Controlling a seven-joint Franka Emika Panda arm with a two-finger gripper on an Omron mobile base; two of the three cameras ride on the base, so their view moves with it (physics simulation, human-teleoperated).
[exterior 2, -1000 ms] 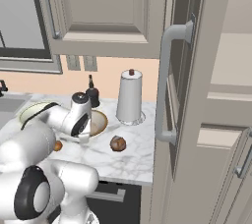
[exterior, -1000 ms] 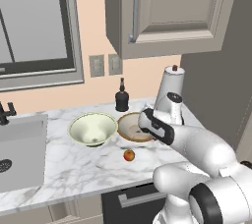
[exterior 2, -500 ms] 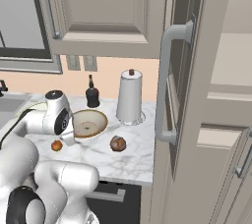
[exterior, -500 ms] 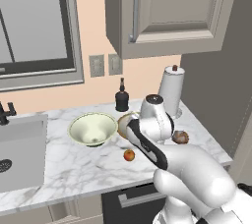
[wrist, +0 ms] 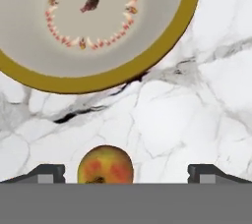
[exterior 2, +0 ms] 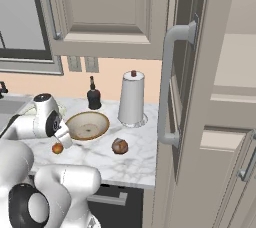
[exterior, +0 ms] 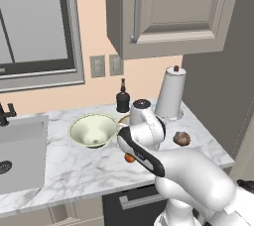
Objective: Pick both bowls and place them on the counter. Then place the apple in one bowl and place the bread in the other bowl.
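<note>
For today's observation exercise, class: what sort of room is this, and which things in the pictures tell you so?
Most likely a home kitchen. A marble counter runs under wall cabinets, with a sink at its left end, and bowls, an apple and bread sit on it.

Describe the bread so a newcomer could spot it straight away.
Start at the tall white paper towel roll on the marble counter. Just in front of it, right of the tan bowl, lies the bread: a lumpy dark-brown roll, unlike the smooth red-orange apple.

Red-orange yellow-patched apple (wrist: pixel 105 164), tan gold-rimmed bowl (wrist: pixel 93 26), grey-veined white counter (wrist: pixel 197 105)
</note>
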